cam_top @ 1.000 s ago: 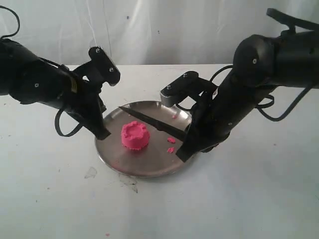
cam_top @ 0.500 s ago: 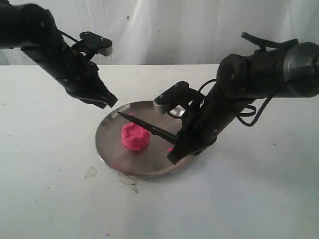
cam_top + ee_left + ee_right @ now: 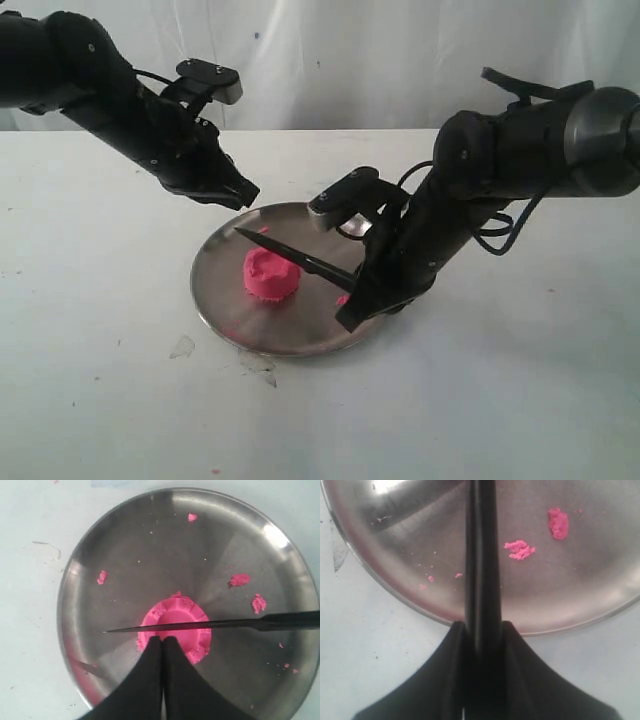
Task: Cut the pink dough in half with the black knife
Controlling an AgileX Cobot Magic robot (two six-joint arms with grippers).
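- White table, steel plate mid-frame.
- Dough sits at plate centre, whole, unmoved.
- Right claw is clamped on knife handle; blade has shifted from behind dough to across its top.
- Left claw is pinched shut, empty; it has lifted to plate's far rim.
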